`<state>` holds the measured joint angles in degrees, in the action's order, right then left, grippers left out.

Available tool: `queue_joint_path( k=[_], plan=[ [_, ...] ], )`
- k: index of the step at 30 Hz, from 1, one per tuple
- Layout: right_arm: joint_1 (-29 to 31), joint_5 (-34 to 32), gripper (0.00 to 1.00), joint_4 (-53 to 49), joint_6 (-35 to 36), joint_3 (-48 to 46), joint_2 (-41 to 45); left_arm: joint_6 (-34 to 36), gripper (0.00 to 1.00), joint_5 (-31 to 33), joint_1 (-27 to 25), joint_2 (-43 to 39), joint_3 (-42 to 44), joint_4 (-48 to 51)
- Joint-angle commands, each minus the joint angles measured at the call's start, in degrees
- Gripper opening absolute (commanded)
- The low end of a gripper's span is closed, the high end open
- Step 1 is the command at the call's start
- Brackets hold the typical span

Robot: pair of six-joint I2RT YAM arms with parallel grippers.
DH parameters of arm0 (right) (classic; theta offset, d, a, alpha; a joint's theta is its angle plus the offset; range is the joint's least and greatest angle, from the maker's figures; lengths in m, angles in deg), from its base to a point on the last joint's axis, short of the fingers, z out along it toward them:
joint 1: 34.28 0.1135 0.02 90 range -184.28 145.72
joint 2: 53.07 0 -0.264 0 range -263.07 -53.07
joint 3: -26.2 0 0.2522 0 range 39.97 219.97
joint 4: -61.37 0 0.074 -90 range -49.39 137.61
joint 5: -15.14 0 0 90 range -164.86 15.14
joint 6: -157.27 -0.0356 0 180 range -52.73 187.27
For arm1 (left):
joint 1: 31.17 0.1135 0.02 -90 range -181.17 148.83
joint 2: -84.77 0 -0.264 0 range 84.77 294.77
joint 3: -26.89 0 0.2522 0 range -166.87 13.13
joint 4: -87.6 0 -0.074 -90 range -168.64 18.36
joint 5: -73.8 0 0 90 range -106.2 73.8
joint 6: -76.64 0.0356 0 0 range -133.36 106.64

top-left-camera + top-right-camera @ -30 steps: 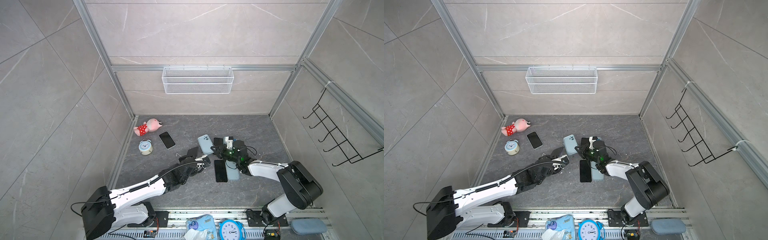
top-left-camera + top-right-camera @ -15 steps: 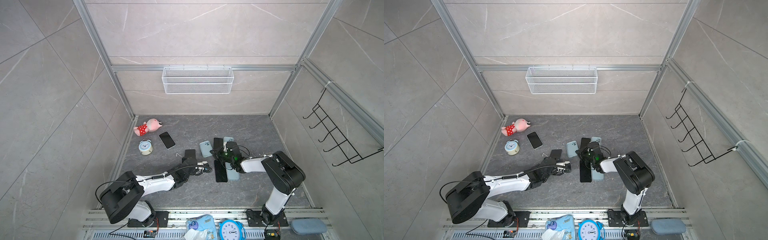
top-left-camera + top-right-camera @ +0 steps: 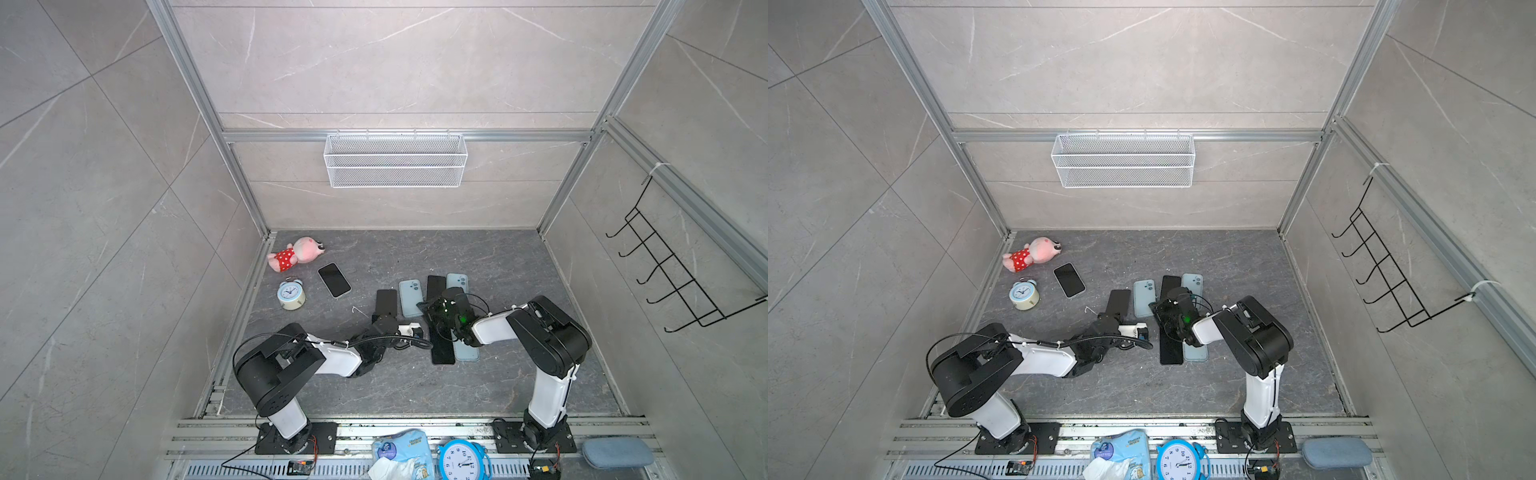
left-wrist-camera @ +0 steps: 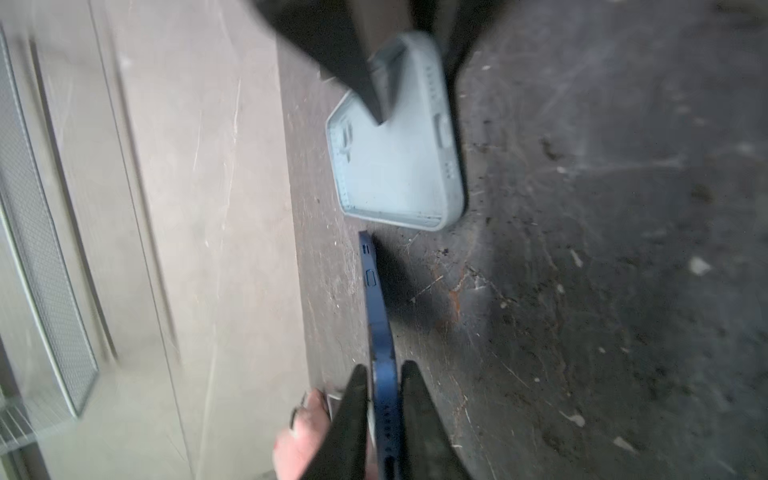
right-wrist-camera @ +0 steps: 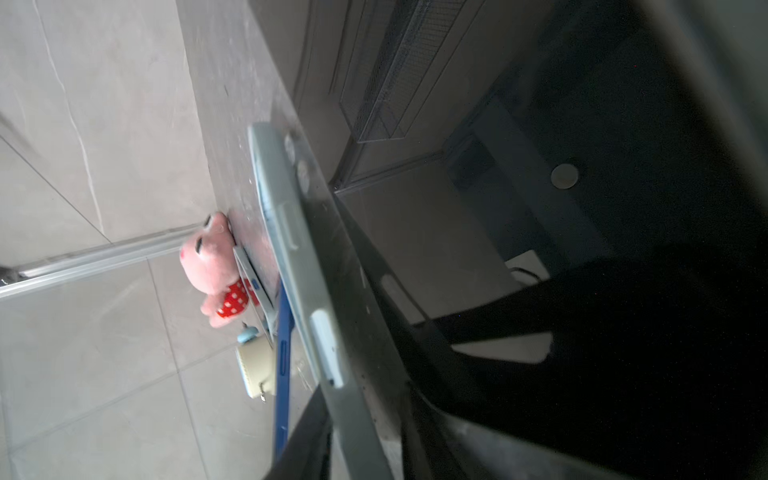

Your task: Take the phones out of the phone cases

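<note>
A dark blue phone point(image 3: 386, 301) lies flat on the floor, out of its case. The empty light blue phone case point(image 3: 410, 297) lies just to its right, open side up. My left gripper point(image 3: 384, 320) is at the phone's near end. In the left wrist view the phone's edge point(image 4: 376, 299) runs between its fingers point(image 4: 357, 386) with narrow gaps, so that gripper point(image 4: 384, 368) is open. My right gripper point(image 3: 424, 307) is at the case's near end. In the right wrist view the case point(image 5: 291, 249) sits between its loosened jaws.
Black phones point(image 3: 442, 353) and pale blue cases point(image 3: 465, 353) lie under and beyond my right wrist. Another phone point(image 3: 334, 280), a small alarm clock point(image 3: 291, 294) and a pink plush toy point(image 3: 297, 253) sit at the back left. A wire basket point(image 3: 395, 160) hangs on the back wall.
Both arms came down and drew back toward their bases. The phone and the case, held raised a second ago, now lie side by side on the floor, and both grippers have loosened.
</note>
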<state>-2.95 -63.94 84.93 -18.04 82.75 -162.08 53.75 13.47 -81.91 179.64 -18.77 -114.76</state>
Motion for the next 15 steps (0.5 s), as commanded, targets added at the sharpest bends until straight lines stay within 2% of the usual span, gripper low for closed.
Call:
queue_joint_path(
  k=[1,2,3,5,8,12,15],
  plan=[
    [0.3,-1.1,0.50,-0.5,-0.8,0.6,-0.2,-1.9,0.67,-0.1,0.2,-2.0,0.9,0.9],
    [0.3,-1.0,0.57,-0.8,-0.4,0.5,0.5,-2.6,0.82,0.1,0.2,-2.8,1.1,1.8],
    [0.3,-1.0,0.61,-1.4,0.0,0.5,1.4,-3.1,0.91,0.5,0.2,-3.6,1.4,2.2],
    [0.3,-1.0,0.69,-2.8,0.9,0.3,3.3,-4.2,0.92,1.6,0.0,-5.5,1.6,2.2],
    [0.4,-0.1,0.74,-6.1,2.2,0.5,6.1,-6.8,0.93,3.1,-0.1,-9.6,1.5,3.8],
    [0.5,0.5,0.80,-9.8,3.7,-0.7,9.7,-13.5,0.93,2.9,-0.4,-18.5,0.1,10.7],
    [0.5,0.9,0.83,-13.4,6.2,-0.4,12.4,-21.0,0.94,1.9,-0.4,-24.9,-2.9,19.5]
  ],
)
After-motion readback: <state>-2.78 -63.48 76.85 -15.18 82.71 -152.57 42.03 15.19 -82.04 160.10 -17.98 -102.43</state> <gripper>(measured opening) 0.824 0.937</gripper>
